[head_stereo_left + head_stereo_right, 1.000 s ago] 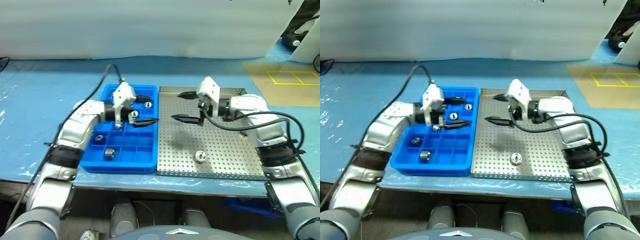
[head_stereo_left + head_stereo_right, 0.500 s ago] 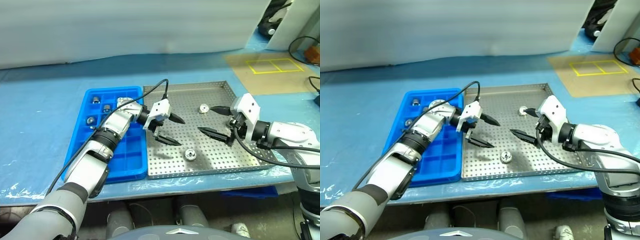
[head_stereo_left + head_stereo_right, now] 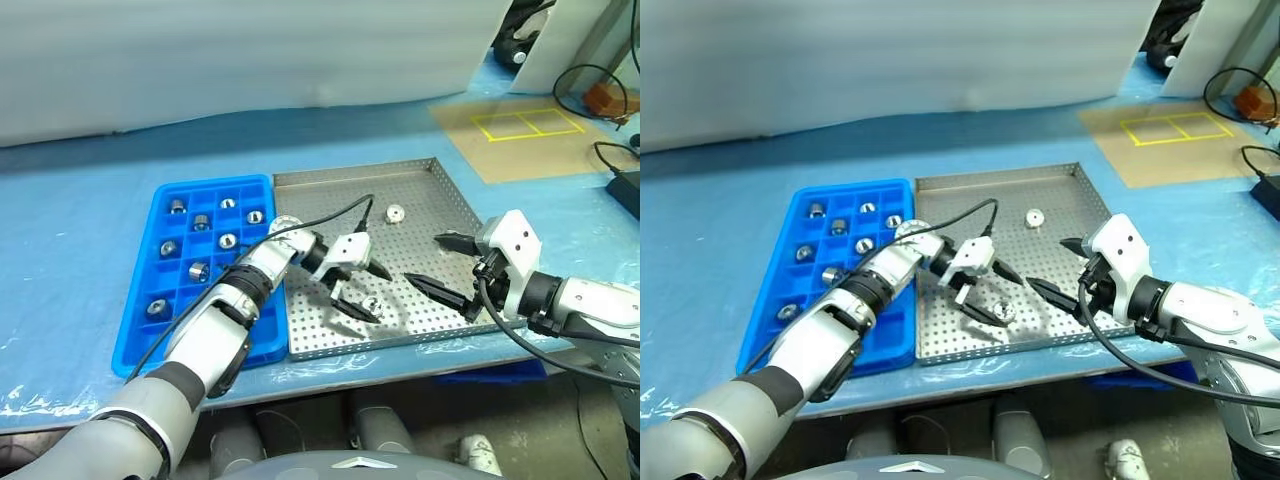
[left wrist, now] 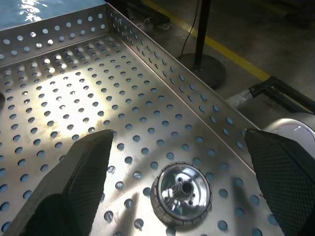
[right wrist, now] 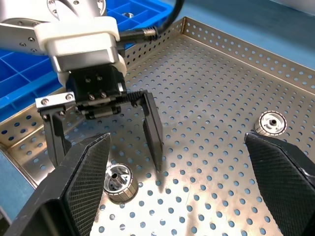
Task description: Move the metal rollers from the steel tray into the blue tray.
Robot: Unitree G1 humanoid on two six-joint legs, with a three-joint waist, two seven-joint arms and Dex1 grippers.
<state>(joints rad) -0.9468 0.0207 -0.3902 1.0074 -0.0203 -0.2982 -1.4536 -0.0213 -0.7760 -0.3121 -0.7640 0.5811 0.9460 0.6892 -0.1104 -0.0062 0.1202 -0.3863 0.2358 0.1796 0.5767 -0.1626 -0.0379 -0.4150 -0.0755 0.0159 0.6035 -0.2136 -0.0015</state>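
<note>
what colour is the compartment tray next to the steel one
Bright blue; the blue tray shows best in the left eye view.

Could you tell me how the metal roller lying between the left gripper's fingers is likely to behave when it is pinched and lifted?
The metal roller is a short, shiny cylinder, so it probably stays rigid but may slip against the fingers. It rests flat on its end on the steel tray, so it likely won't roll unless tipped onto its side. It probably feels heavy for its size.

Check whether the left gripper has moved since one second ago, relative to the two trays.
Yes. The left gripper has left the blue tray and now hangs open over the steel tray, straddling a metal roller near its front edge.
</note>
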